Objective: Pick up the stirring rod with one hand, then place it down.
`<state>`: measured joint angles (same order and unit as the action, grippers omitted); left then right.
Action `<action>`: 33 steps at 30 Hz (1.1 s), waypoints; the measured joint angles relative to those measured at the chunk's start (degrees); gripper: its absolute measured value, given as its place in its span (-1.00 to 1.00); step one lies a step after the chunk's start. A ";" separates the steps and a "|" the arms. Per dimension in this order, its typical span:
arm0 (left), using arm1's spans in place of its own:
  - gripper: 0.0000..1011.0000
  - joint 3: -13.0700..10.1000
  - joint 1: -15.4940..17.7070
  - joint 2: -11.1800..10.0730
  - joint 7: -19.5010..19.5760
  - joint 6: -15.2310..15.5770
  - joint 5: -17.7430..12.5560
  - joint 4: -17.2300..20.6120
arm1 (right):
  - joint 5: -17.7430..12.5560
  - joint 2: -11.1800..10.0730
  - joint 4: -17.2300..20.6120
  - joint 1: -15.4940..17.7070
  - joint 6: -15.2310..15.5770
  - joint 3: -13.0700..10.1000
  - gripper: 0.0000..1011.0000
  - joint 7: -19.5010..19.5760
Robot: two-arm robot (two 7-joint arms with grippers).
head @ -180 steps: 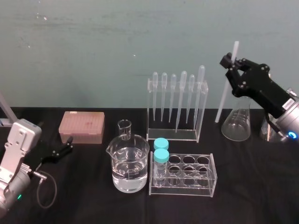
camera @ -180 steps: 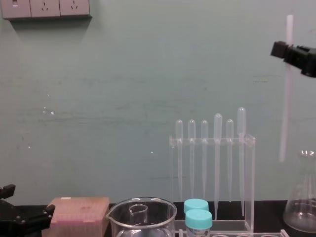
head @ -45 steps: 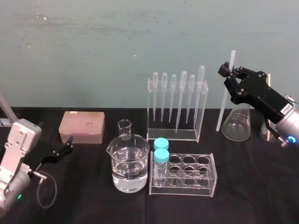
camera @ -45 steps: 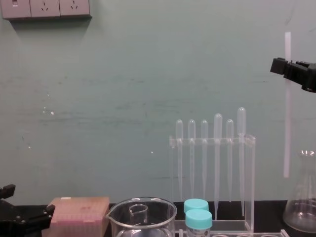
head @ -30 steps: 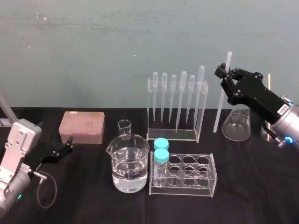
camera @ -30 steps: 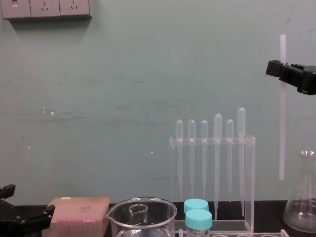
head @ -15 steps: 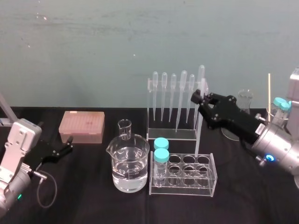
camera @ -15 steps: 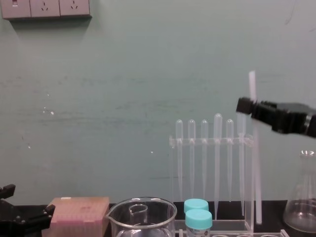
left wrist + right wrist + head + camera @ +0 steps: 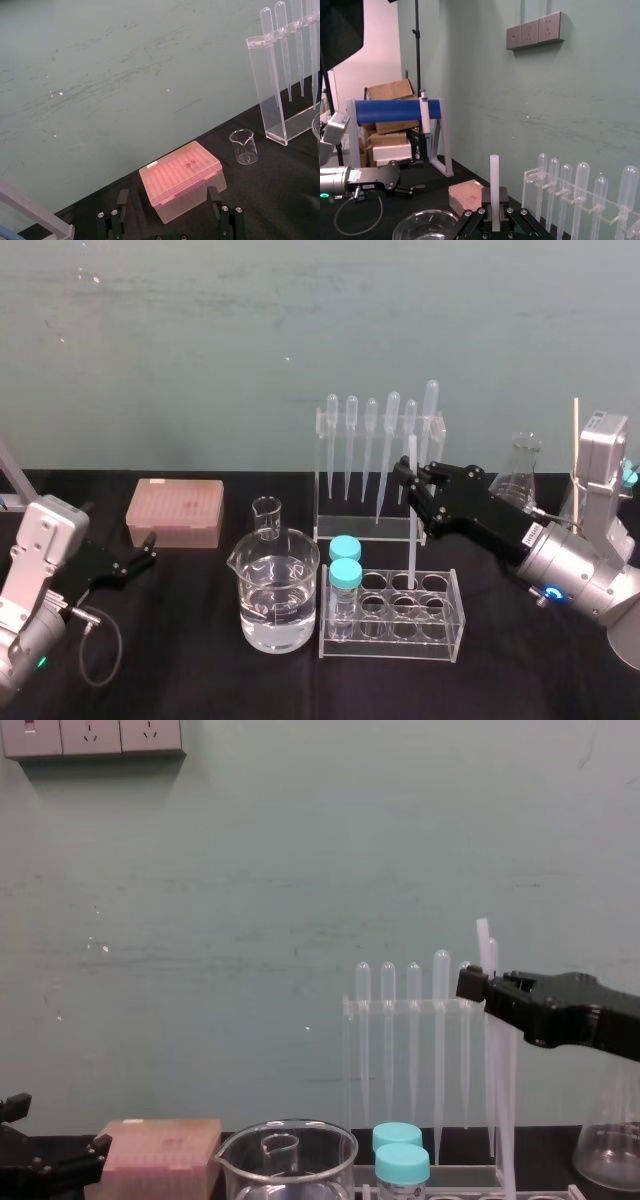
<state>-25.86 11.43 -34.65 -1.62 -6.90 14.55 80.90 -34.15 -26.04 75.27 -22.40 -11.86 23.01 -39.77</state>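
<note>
Parked on black worktop: left black gripper, jaws apart, empty. Jaws of right black gripper clamp long translucent-white stirring rod, near upright over clear plastic tube rack. Best: lower gently into rack, then release.

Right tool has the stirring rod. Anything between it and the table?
Yes. The right tool holds the stirring rod upright with its lower end at the clear tube rack, which covers the table there. In a well or not: cannot tell. Left tool rests open at the table's left.
</note>
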 joint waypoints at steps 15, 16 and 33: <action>0.98 0.00 0.00 0.00 0.00 0.00 0.00 0.00 | -0.38 3.40 -6.68 -1.70 -6.18 -0.21 -0.86 -4.02; 0.98 0.00 0.00 0.00 0.00 0.00 0.00 0.00 | -0.06 3.49 -7.15 -1.83 -6.41 -0.05 -0.86 -4.21; 0.98 0.00 0.00 0.00 0.00 0.00 0.00 0.00 | 2.28 4.16 -11.36 -2.63 -5.46 0.99 -0.86 -4.27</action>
<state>-25.86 11.43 -34.65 -1.62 -6.91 14.55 80.90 -31.87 -21.88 63.91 -25.03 -17.32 24.00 -44.04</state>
